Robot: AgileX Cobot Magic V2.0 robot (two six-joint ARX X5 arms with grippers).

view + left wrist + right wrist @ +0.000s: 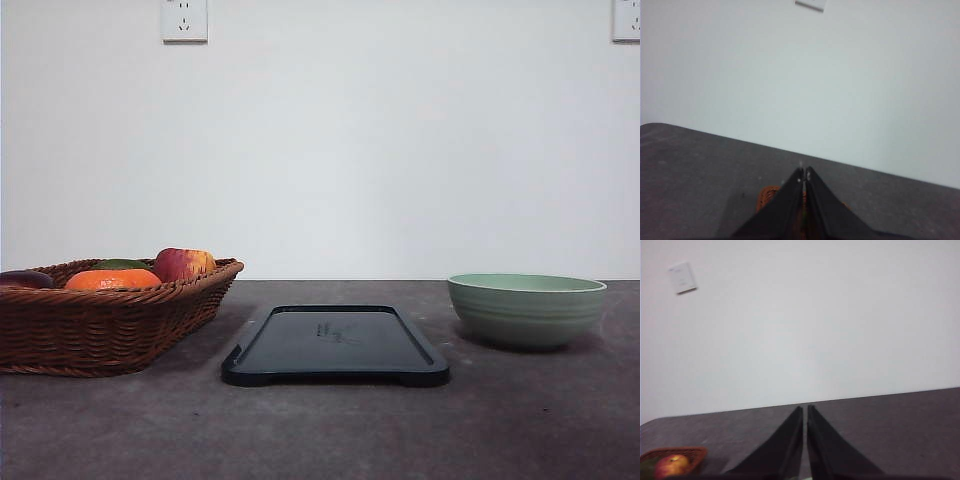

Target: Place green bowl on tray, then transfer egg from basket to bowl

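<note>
White wall backs your dark grey table (330,430), with one socket (184,20) high on the left and another socket (626,20) at the upper right corner of the front view.

On the table you have three things in a row, each apart from the next. At the left sits the basket (110,320), holding an orange (112,280), an apple (184,264), something green (121,264) behind the orange, and a dark item (24,279) at the far left; you cannot pick out an egg among them from this low angle. In the middle lies the tray (336,345), flat and bare. At the right stands the bowl (526,309), upright on the table beside the tray, not on it.

Your left gripper (804,176) is clenched, its black fingers (785,205) meeting at the tips and grasping nothing, with a bit of basket weave visible just beneath them. Your right gripper (805,411) is likewise closed on nothing, fingers (827,445) nearly touching, pointed over bare table toward the wall. From the right wrist you also see the basket's corner and the apple off to one side.
</note>
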